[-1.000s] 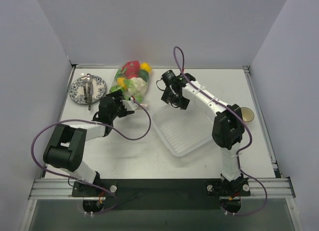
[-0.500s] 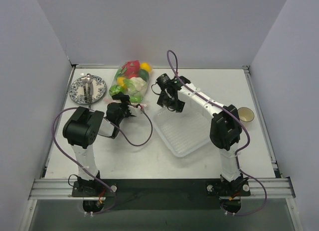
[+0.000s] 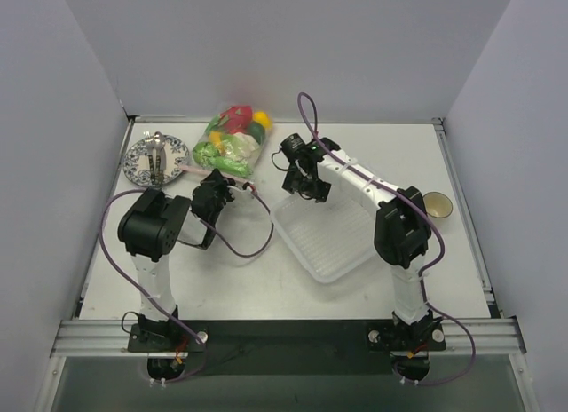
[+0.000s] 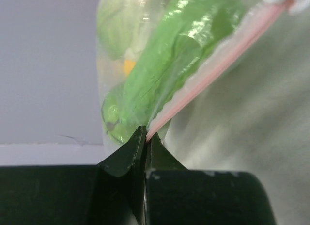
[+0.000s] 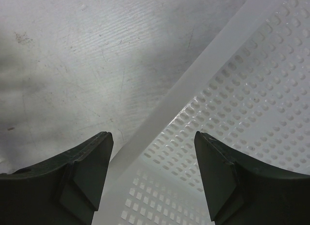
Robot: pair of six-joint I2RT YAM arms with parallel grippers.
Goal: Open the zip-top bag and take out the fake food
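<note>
Zip-top bag (image 3: 232,144) far centre, fake food (image 3: 236,124) inside; plate (image 3: 136,161) left of it; tray (image 3: 324,239) right, nearer; my left gripper (image 4: 145,134) at bag's near edge.

bag (image 3: 229,138): clear crinkly plastic, lying bulged at the far side of the table, left of centre. food (image 3: 232,119) is all inside, heaped: red and yellow pieces at the far end, green and white nearer. Up close, a glossy green pod (image 4: 164,65) presses against the film, with a small orange bit (image 4: 128,66) behind it. The pink zip strip (image 4: 218,65) runs along the near edge, its end pinched in the closed left gripper (image 4: 145,137).
</note>
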